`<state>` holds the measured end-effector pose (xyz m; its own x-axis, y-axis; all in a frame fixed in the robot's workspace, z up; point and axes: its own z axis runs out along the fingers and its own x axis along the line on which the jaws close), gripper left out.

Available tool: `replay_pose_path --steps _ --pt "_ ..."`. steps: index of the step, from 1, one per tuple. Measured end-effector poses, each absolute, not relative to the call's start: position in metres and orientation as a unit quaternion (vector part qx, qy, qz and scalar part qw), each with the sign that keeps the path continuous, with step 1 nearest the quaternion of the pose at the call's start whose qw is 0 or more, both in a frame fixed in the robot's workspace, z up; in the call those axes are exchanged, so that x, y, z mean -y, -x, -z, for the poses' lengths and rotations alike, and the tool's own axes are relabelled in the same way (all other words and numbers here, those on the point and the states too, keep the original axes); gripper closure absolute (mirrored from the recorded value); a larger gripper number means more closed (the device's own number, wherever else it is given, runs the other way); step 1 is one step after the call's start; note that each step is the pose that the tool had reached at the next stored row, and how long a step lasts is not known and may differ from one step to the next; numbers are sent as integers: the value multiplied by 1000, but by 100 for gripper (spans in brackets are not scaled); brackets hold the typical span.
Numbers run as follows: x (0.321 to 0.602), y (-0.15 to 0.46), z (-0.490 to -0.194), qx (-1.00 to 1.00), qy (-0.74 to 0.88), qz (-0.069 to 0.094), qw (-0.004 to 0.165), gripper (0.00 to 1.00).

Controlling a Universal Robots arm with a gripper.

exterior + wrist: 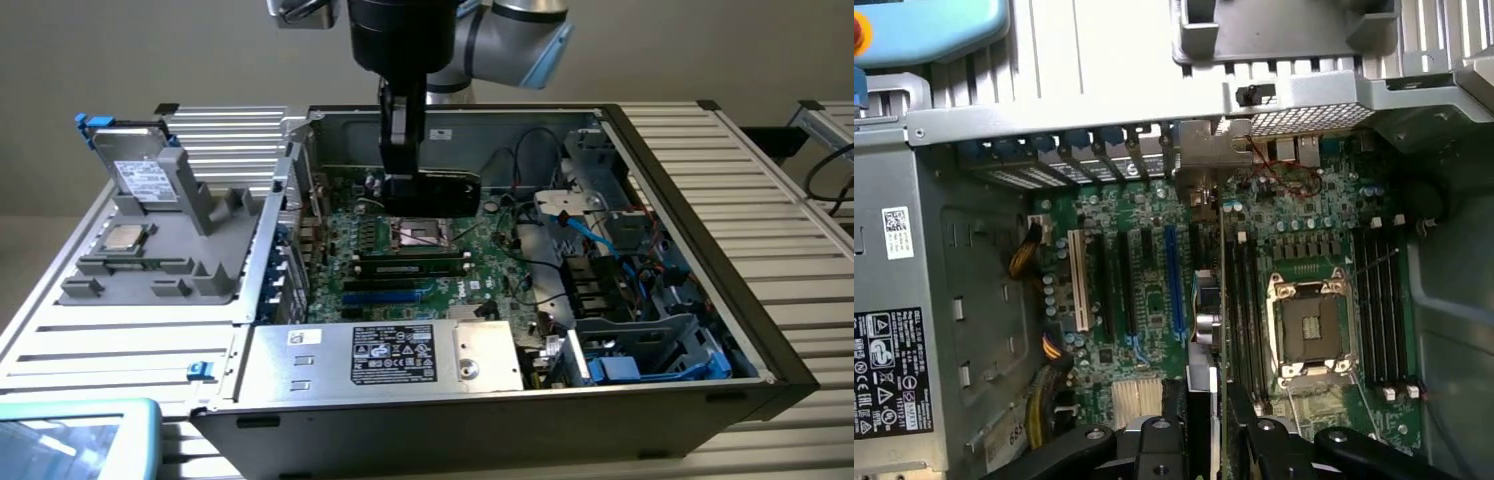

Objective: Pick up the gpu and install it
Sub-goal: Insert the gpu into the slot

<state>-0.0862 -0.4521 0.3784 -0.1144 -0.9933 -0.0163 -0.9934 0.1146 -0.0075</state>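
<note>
The gpu (435,190) hangs on edge inside the open computer case, its black cooler block facing the exterior camera. My gripper (402,178) comes down from above and is shut on it. In the wrist view the gpu (1203,320) is seen edge-on as a thin card between the two black fingers (1154,440), with its silver end bracket (1200,152) toward the case's slotted wall. It hovers above the green motherboard (400,262), between the blue slot (1174,268) and the CPU socket (1311,325). It does not touch the board.
The case walls (694,220) ring the board. A power supply (400,355) with a label sits at the front, and cables and drive bays (601,250) fill the exterior view's right. A grey stand (160,215) holding a silver CPU chip (127,237) rests outside, on the left.
</note>
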Motion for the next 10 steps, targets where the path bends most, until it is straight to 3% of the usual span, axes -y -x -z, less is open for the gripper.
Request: replay_pose_path --steps 10 --pt "467 85 -361 -747 665 -3 8 73"
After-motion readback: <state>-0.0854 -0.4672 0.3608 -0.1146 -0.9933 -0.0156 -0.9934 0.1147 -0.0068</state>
